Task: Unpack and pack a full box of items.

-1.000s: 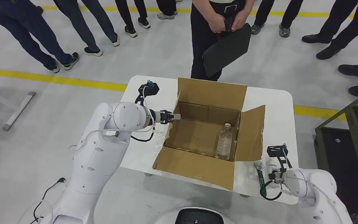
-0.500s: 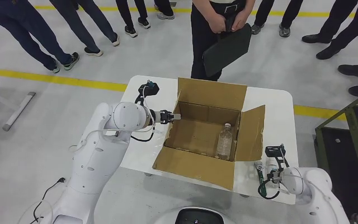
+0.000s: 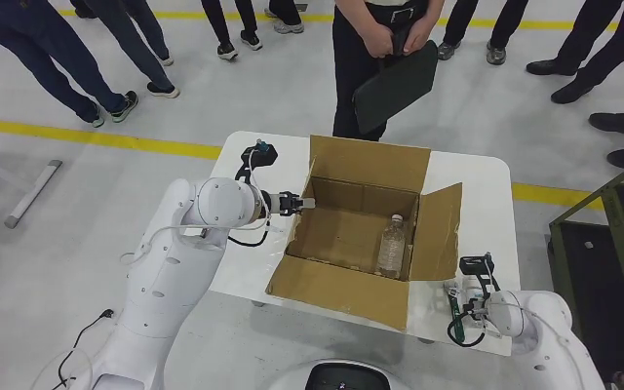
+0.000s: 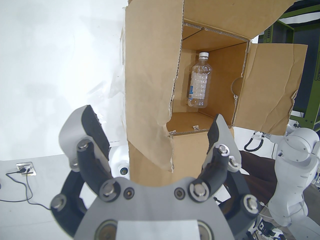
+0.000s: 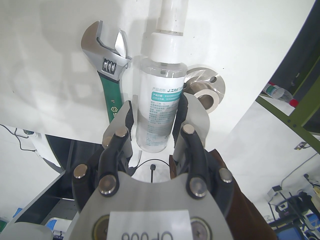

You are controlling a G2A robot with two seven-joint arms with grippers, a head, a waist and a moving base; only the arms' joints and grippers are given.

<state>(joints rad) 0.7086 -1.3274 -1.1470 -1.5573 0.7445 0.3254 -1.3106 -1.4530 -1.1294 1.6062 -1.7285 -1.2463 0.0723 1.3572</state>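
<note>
The table [image 3: 478, 195] and box [image 3: 370, 161] were looked down upon from high above. The box's inside was faced closely from its left side by the left wrist camera, and the bottle [image 4: 198, 81] was shared with the top view. The table's right edge was viewed closely from the right wrist.

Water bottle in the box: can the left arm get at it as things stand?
Probably not directly. The upright side flap sits between the open fingers of the left gripper, blocking the way to the water bottle.
</note>
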